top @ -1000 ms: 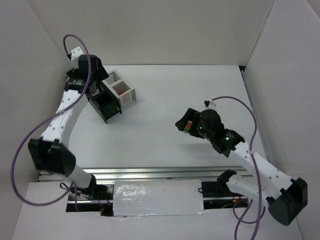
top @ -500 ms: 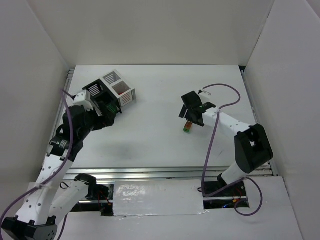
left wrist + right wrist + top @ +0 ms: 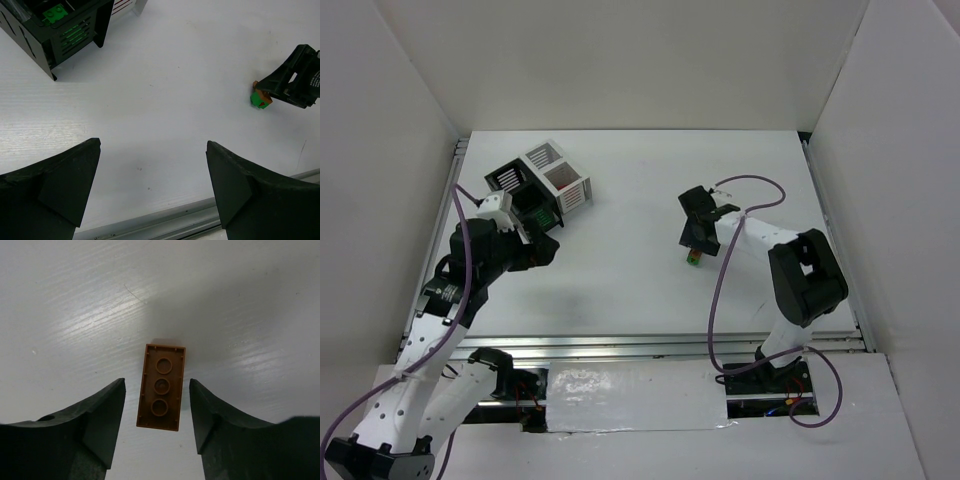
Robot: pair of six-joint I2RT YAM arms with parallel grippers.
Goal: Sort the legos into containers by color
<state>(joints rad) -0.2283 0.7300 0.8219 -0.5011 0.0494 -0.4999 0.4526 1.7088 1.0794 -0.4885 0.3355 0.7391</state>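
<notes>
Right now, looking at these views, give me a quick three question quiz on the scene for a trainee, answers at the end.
1. True or false: the right gripper has a finger on each side of a brown lego lying on the table.
2. Which colour of lego shows inside the black bin? A red, B green, C purple.
3. Fill in: the left gripper hovers with its jaws ____ and nothing between them.

Key: 1 true. 2 B, the green lego. 3 open.
</notes>
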